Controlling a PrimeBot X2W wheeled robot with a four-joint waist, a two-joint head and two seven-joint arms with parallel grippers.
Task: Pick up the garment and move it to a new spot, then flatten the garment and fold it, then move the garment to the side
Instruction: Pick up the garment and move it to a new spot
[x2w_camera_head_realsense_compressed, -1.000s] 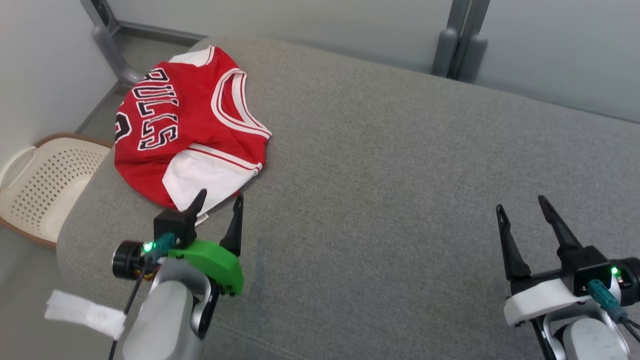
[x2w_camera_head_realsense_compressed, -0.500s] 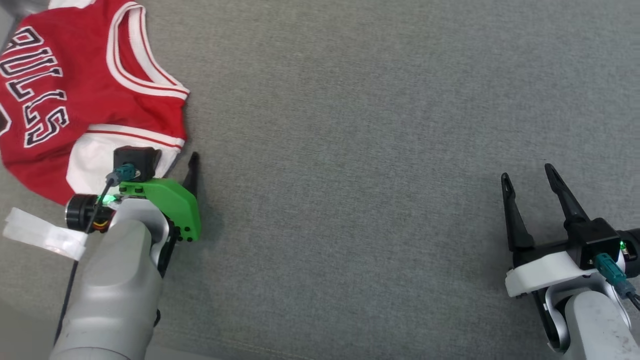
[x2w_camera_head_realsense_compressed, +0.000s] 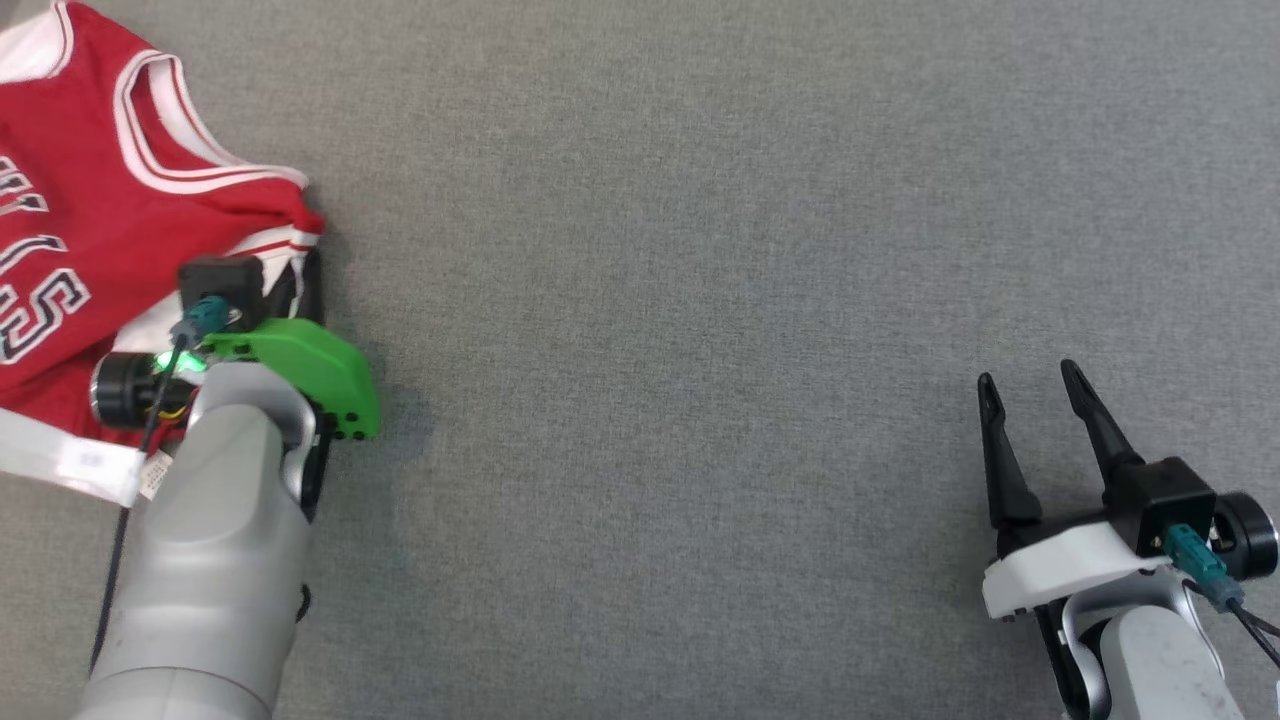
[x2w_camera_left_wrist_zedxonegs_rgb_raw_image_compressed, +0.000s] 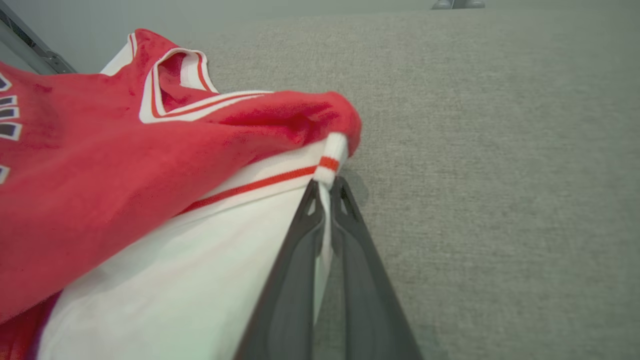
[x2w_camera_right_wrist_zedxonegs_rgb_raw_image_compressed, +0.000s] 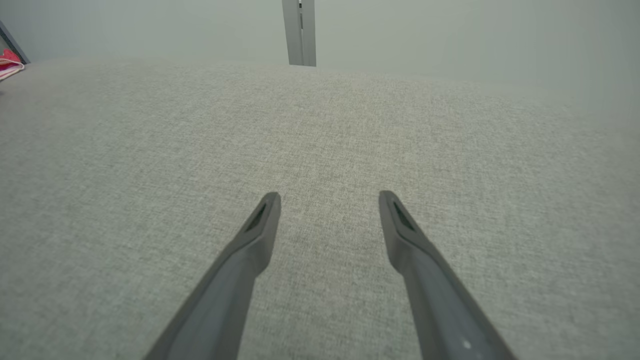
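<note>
One red jersey (x2w_camera_head_realsense_compressed: 120, 200) lies bunched on a grey cushion (x2w_camera_head_realsense_compressed: 700, 300). It has white bands with thin red stripes at the neck and armhole, and a white panel on the side nearest the robot. This jersey is the landmark for everything else.

The left gripper (x2w_camera_head_realsense_compressed: 305, 280) sits at the jersey's near right corner. In the left wrist view its two dark fingers (x2w_camera_left_wrist_zedxonegs_rgb_raw_image_compressed: 295, 260) are pressed together on the jersey (x2w_camera_left_wrist_zedxonegs_rgb_raw_image_compressed: 125, 165), with a thin fold of the white panel's edge pinched between them just under the striped band. Seen from the head, the arm's green bracket (x2w_camera_head_realsense_compressed: 300, 365) and black wrist block cover part of that white panel.

The right gripper (x2w_camera_head_realsense_compressed: 1029, 375) is well apart from the jersey, far off to its right over the cushion. Its two fingers (x2w_camera_right_wrist_zedxonegs_rgb_raw_image_compressed: 240, 260) are spread wide and hold nothing.

One white strip (x2w_camera_head_realsense_compressed: 70, 460) hangs off the left arm at the jersey's near edge (its small printed tag is too tiny to read). One grey upright post (x2w_camera_right_wrist_zedxonegs_rgb_raw_image_compressed: 300, 32) stands past the far edge of the cushion.

Black letters edged in white run down the jersey's chest. They are cut by the picture's side; the nearest reads as an S, with what look like two L's beyond it.
</note>
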